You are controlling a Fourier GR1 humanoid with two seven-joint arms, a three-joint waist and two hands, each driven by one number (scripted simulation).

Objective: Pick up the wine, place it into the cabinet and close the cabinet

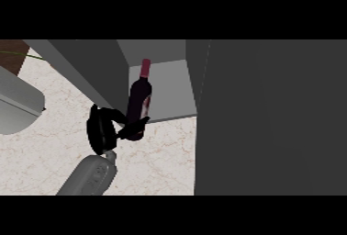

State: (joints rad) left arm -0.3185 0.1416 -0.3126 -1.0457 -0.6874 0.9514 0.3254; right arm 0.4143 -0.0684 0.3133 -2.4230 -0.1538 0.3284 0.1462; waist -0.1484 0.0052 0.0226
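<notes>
At the far left corner of the pale, veined stone surface (47, 151) sits a light grey, rounded appliance-like object (17, 108), only partly in view, with a patch of brown and a thin green stem (20, 55) showing behind it. What this grey object is cannot be told.

Toward the middle, a grey forearm (92, 176) rises from the near edge of the surface and ends in the black left hand (103, 131). Its fingers (136, 128) and thumb are curled round the lower body of a dark glass wine bottle with a red foil neck (140, 94), so the hand is holding the bottle. The bottle stands nearly upright, its red top tilted slightly to the right, its base hidden by the fingers.

Behind and around the bottle is the grey cabinet (169, 87). Its grey side wall stands to the left of the bottle, and the lighter grey inside floor shows to the bottle's right. The bottle is at the cabinet's opening, over the front edge of that floor; whether it rests on the floor cannot be told. Nothing else shows inside the compartment.

Filling the right side is a tall, flat, dark grey panel (271, 119), reaching the near edge of the surface.
</notes>
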